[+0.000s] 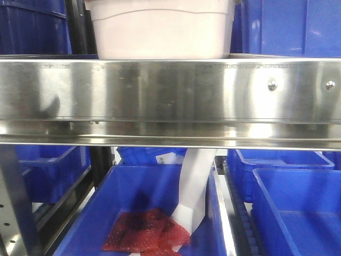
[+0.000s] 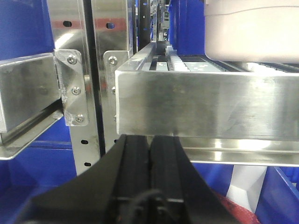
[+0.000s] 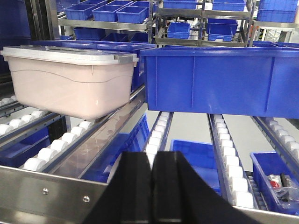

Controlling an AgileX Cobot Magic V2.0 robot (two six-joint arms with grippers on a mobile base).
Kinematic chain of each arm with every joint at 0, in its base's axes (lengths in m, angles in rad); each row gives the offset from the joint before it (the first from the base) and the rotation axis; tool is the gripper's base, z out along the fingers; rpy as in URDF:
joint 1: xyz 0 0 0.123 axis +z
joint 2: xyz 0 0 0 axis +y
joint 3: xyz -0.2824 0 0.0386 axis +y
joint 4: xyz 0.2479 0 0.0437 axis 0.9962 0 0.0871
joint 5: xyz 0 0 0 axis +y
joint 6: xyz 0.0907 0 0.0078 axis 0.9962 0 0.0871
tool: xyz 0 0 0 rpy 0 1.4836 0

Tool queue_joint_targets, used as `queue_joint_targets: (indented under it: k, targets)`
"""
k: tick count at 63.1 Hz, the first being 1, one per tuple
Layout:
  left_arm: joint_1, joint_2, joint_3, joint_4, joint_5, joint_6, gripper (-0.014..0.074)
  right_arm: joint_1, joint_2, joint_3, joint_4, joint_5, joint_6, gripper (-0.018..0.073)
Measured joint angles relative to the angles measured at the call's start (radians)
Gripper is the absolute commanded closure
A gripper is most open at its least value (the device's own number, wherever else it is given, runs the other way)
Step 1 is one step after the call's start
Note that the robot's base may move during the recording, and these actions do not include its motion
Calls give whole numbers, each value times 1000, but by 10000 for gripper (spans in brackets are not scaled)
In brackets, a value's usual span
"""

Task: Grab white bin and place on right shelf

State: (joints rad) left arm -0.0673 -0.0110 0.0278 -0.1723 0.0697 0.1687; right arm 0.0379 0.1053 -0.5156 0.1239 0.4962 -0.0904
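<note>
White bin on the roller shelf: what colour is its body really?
Off-white with a faint pink tint; the white bin shows best in the right wrist view.

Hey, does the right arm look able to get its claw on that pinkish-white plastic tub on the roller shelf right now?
Probably yes. The pinkish-white plastic tub sits on the white rollers ahead and to the left of the right claw, with open space between them. The claw's jaws are shut, though, so they would have to open first.

A large blue bin [image 3: 212, 79] sits on white rollers [image 3: 229, 172] of the rack. Below the steel rail, another blue bin [image 1: 128, 197] holds a red mesh bag [image 1: 144, 232] and a white bag [image 1: 194, 192].
</note>
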Motion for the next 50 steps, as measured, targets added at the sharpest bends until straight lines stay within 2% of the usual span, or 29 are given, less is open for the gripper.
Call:
queue_joint_targets:
  k: [23,30,42,50]
  targets:
    - [0,0,0,0,0,0,714,0,0,0,0,0,0,491]
    - [0,0,0,0,0,0,714,0,0,24,-9,-38,0,491]
    - [0,0,0,0,0,0,714,-10,-2,171,-58,-164,0,491]
    - [0,0,0,0,0,0,714,-52,-51,302,-63,-201,0,491]
